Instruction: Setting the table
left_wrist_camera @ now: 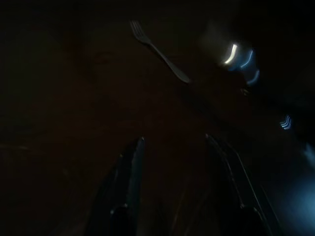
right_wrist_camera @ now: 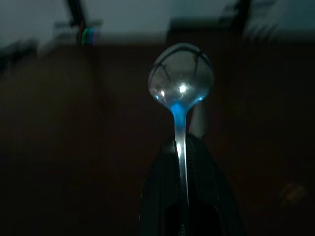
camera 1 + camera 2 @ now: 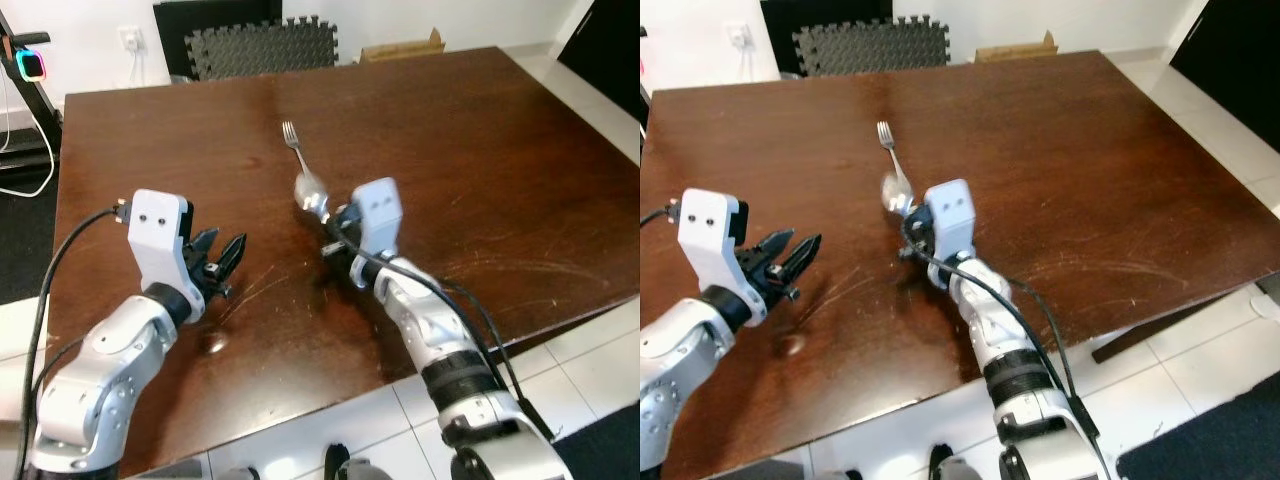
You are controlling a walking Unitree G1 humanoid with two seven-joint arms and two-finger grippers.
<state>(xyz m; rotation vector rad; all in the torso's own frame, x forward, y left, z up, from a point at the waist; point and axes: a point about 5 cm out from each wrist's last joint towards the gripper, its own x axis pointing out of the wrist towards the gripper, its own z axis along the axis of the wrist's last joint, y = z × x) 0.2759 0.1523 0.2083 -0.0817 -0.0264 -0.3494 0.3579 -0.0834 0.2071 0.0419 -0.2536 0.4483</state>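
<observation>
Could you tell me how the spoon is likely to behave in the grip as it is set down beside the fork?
The spoon looks like polished metal, so probably stiff but slippery. The right gripper pinches only its thin handle, with the bowl sticking out beyond, so it may pivot. It seems light, and should lie flat like the fork.

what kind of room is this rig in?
Probably a home dining area: a large dark brown wooden table on white floor tiles, a silver metal fork lying on it, and a silver spoon clamped in the right gripper.

table (image 3: 480,150): dark glossy wood, scratched | spoon (image 3: 309,190), fork (image 3: 292,142): shiny metal
</observation>
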